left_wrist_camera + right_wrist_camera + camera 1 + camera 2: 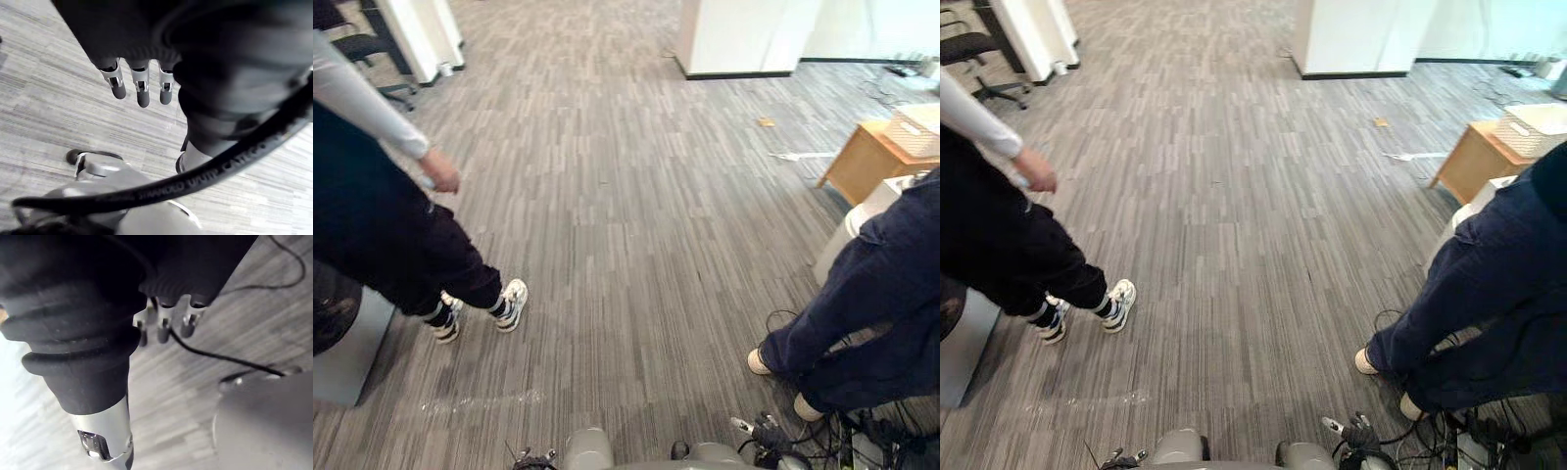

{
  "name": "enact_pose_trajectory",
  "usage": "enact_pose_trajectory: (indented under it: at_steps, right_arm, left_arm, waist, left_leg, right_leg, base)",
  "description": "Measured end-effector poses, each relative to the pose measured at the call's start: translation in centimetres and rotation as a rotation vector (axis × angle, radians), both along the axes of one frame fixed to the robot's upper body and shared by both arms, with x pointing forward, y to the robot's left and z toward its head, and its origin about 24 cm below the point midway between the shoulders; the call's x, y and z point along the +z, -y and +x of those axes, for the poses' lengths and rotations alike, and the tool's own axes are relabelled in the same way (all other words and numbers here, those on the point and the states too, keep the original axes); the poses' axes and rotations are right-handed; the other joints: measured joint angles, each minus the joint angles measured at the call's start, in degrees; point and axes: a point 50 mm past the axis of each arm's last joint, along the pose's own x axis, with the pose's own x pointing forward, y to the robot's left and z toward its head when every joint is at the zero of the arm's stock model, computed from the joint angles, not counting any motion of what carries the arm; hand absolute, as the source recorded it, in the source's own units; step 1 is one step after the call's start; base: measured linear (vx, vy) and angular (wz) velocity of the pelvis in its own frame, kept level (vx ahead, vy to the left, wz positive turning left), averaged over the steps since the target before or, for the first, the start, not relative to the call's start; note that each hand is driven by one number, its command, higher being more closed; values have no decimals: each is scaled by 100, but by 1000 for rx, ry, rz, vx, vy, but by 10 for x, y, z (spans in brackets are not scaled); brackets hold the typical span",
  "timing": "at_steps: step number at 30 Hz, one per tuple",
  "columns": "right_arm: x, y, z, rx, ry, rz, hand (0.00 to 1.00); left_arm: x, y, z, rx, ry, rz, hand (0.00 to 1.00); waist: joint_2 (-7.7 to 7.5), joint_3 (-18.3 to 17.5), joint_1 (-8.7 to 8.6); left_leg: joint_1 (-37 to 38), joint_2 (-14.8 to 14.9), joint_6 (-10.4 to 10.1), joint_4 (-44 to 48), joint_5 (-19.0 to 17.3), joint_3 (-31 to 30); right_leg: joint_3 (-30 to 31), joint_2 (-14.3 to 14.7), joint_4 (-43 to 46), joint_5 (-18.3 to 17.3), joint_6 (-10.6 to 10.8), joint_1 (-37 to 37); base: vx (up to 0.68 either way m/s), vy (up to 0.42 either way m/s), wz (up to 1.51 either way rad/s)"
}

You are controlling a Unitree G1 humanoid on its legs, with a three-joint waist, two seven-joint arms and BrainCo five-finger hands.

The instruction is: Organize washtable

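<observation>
Hanging straight down beside the robot, the left hand (142, 88) has its fingers loose and spread over the grey carpet (626, 225), gripping nothing. That is a resting pose, and it suits a moment with nothing in reach to sort. Ahead of that hand and out to its left stands a person (372, 245) in dark trousers and white shoes (512, 304), with one hand (440, 168) lowered and clear of the robot's path. The carpet ahead between the two hands lies bare. Forward of the right hand and out to its right, a second person (871, 294) in dark blue is just beside a low wooden table (862, 162) that carries a pale basket (915, 132). That may be part of the washtable, though too little of its top shows to tell. The right hand (163, 328) dangles the same way, fingers relaxed and empty. I judge the task barely begun: the robot must first turn or walk toward its work surface.
</observation>
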Motion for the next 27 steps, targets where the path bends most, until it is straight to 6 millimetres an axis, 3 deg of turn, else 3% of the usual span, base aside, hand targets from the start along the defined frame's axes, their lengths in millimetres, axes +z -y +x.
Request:
enact_pose_trajectory:
  at_steps: [2,7,14,18,27]
  right_arm:
    - [-2,-4,-3,1,-16,12,0]
    - [-3,-6,-5,10,-24,33,0]
    - [-4,-9,-7,24,-33,37,0]
    - [-5,-12,-6,39,-34,41,0]
    - [-5,-13,-7,36,-39,42,0]
  left_arm:
    - [0,-2,-2,2,-8,12,0]
    - [-2,-2,-6,0,-26,10,0]
    - [-2,-1,-4,-55,-33,15,0]
    - [-2,0,-6,-59,-41,12,0]
    - [-2,-1,-6,-77,-46,14,0]
  waist:
    - [-53,-60,61]
    - [-60,-189,55]
    - [-68,-376,-46]
    - [-107,-421,-48]
    - [-156,-455,-70]
  left_leg:
    - [13,-102,193,-48,-97,456]
    - [341,-423,375,-439,-153,1145]
    - [435,-868,615,-999,104,812]
    - [564,-1004,591,-1494,435,685]
    - [1073,-992,441,-2411,1008,494]
  right_leg:
    - [384,-127,-323,210,225,-64]
    - [506,-449,-767,628,375,-38]
    - [32,-773,-939,640,387,34]
    - [-186,-840,-1033,676,415,58]
    - [-416,-702,-1169,735,378,262]
  base:
    - [68,331,-84]
    - [81,243,-69]
    - [16,60,16]
    - [-53,-21,20]
    - [-67,-68,8]
